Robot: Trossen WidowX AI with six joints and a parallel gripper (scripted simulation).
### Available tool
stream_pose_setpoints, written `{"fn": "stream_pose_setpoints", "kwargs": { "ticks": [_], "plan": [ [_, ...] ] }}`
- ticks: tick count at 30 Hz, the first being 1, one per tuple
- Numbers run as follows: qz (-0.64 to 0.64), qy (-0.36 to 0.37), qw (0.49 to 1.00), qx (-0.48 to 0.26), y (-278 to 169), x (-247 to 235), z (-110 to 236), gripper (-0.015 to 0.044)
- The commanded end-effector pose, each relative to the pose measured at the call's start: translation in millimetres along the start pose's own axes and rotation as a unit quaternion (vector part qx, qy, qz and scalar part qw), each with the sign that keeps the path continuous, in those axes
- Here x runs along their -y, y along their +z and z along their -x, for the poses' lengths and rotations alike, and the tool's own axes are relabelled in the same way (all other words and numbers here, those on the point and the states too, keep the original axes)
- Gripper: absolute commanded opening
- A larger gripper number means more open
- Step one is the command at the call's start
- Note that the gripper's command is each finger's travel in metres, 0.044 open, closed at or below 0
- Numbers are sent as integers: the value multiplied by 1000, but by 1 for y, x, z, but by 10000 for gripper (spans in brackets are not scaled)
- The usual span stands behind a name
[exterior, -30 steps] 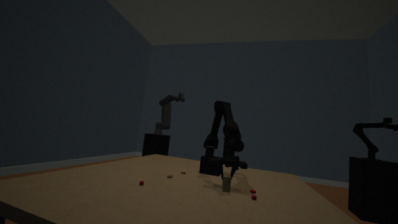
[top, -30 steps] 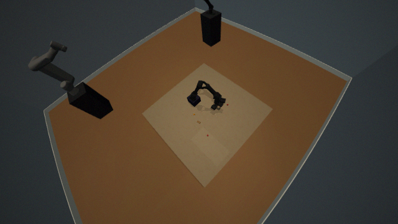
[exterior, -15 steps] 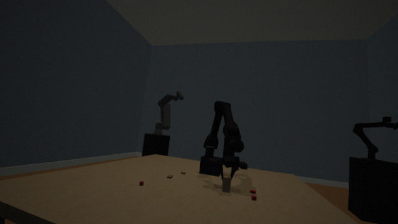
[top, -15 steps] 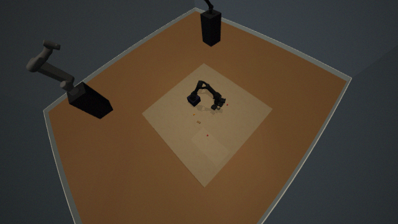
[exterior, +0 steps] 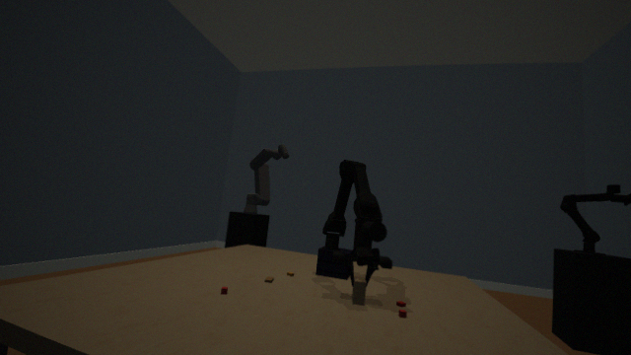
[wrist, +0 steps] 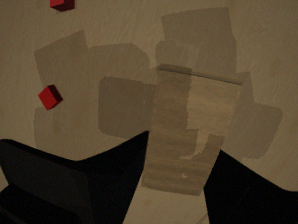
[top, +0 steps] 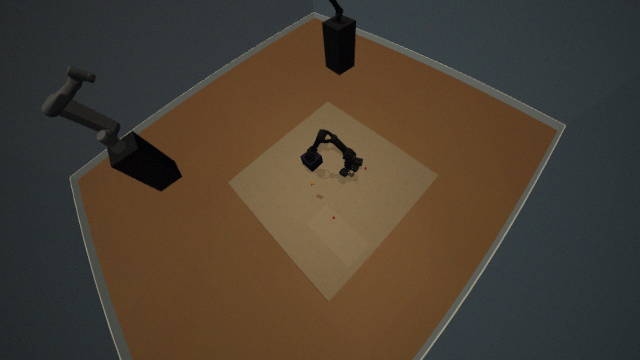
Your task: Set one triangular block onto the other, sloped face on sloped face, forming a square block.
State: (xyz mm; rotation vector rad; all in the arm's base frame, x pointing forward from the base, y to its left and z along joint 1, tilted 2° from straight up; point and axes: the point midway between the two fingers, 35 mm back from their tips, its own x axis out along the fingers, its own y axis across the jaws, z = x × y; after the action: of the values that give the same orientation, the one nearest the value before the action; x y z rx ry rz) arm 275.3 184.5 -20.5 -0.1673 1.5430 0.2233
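My gripper (wrist: 176,141) (exterior: 362,276) (top: 347,171) is shut on a pale tan wooden triangular block (wrist: 176,116) (exterior: 359,292). The block hangs downward from the fingers, and in the exterior view its lower end is at or just above the table (exterior: 148,316); I cannot tell if it touches. A second small tan block (exterior: 269,279) (top: 319,196) lies on the table well away from it, to the left. Its shape is too small to make out.
Two red cubes (wrist: 49,96) (exterior: 401,303) (exterior: 402,313) lie close to the held block. Another red cube (exterior: 224,290) and a small orange piece (exterior: 290,273) lie further left. The arm's base (exterior: 334,263) stands just behind. Other arms on black pedestals (exterior: 246,229) (exterior: 589,301) stand off the table.
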Motion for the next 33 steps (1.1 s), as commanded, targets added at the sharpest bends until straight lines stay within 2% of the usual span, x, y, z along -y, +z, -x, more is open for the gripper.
{"fn": "stream_pose_setpoints", "kwargs": {
  "ticks": [1, 15, 22, 24, 29, 33],
  "plan": [
    [0, 0, 1000, 0, 0, 0, 0, 79],
    [0, 0, 1000, 0, 0, 0, 0, 440],
    [0, 0, 1000, 0, 1, 0, 3, 440],
    [0, 0, 1000, 0, 3, -1, 22, 440],
    [0, 0, 1000, 0, 2, -1, 100, 440],
    [0, 0, 1000, 0, 0, 0, 110, 440]
  ]
}}
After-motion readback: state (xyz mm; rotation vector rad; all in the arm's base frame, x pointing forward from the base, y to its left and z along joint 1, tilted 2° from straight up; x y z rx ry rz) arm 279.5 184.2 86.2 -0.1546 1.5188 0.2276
